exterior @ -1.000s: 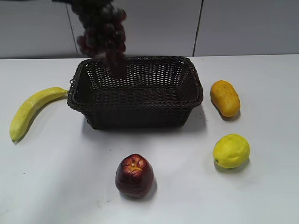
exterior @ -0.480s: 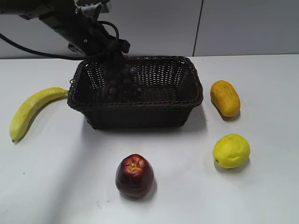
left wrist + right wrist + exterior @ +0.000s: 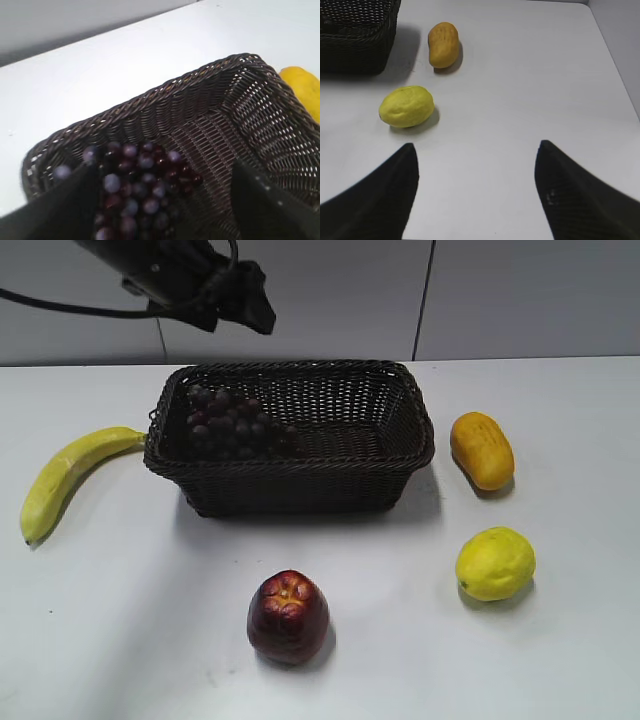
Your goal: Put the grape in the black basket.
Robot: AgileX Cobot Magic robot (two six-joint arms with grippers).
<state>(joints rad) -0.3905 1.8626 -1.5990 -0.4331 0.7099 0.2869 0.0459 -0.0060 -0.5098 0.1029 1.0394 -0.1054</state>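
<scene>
The grape point(image 3: 228, 426), a dark purple-red bunch, lies inside the black basket point(image 3: 300, 465) at its left end. It also shows in the left wrist view point(image 3: 142, 185) on the basket's woven floor point(image 3: 220, 130). My left gripper point(image 3: 248, 302) is open and empty, raised above the basket's back left corner; its fingers frame the grape in the left wrist view point(image 3: 162, 172). My right gripper point(image 3: 476, 150) is open and empty over bare table; it does not show in the exterior view.
A banana point(image 3: 62, 476) lies left of the basket. A dark red apple point(image 3: 288, 616) sits in front. An orange-yellow fruit point(image 3: 481, 449) and a lemon point(image 3: 495, 562) lie to the right, both also in the right wrist view point(image 3: 443, 44) point(image 3: 406, 106).
The grape came down from above the basket's back rim into the basket and was let go. My left gripper has risen clear of it.
</scene>
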